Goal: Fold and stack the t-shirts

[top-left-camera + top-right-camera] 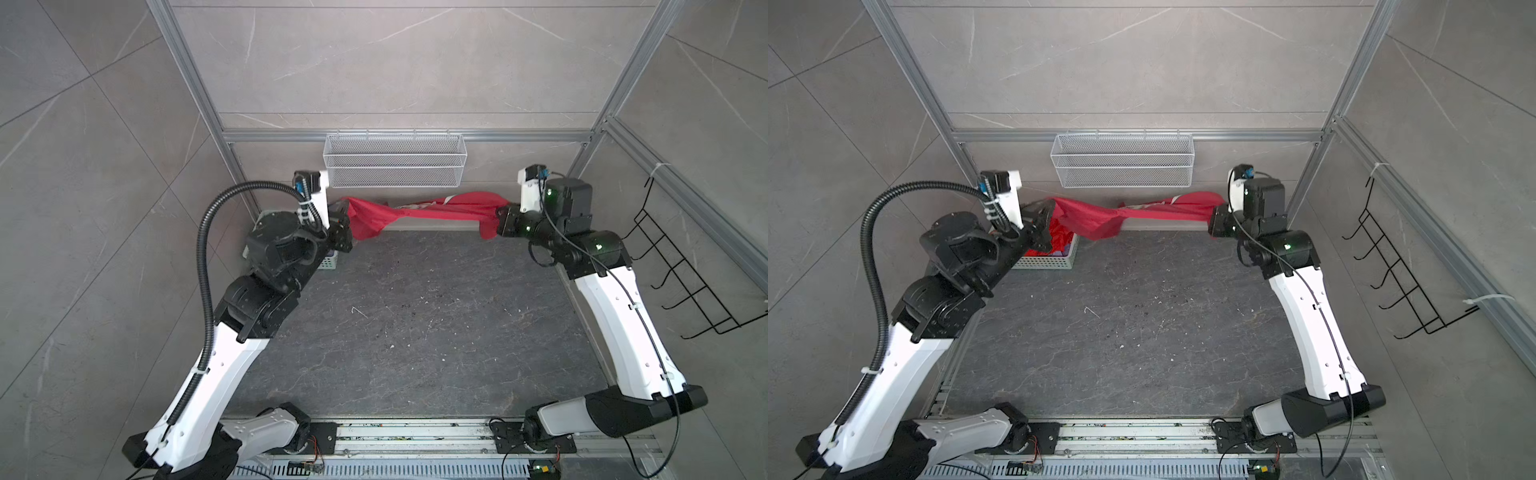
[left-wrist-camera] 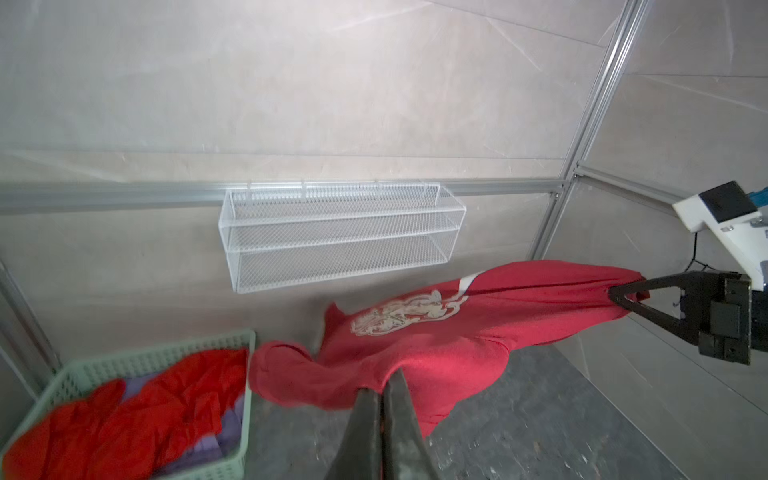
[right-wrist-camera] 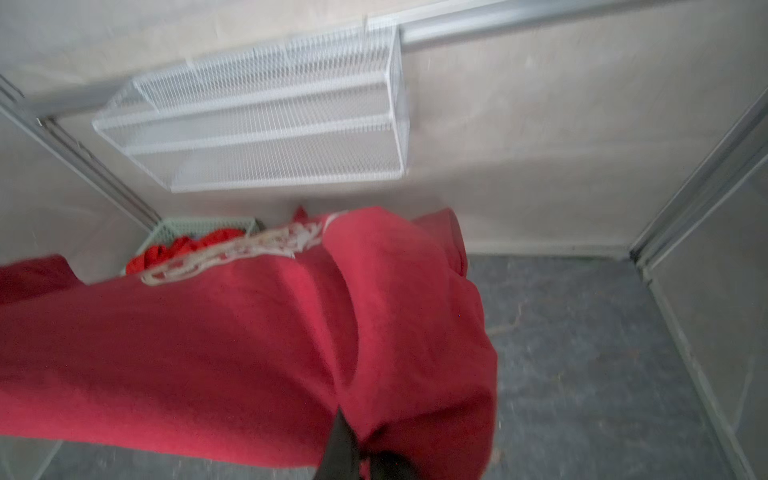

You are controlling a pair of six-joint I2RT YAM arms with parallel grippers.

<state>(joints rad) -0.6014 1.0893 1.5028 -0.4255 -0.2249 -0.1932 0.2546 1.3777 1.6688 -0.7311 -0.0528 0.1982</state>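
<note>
Left wrist view: left claw (image 2: 382, 384) and right claw (image 2: 619, 298) each clamp the crimson t-shirt (image 2: 436, 345), strung above the far edge of the surface (image 1: 415, 332); seemingly twisted, it needs even tension before lowering flat.

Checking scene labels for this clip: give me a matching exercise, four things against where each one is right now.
Things:
1. printed crimson t-shirt
2. crumpled red shirts
3. green plastic basket
4. white mesh basket

Places:
A. hung on the back rail
B. at the far left corner of the table
C. stretched between the shut left gripper and the shut right gripper
D. piled inside the green plastic basket

Pairs: 1-C, 2-D, 3-B, 4-A
</note>
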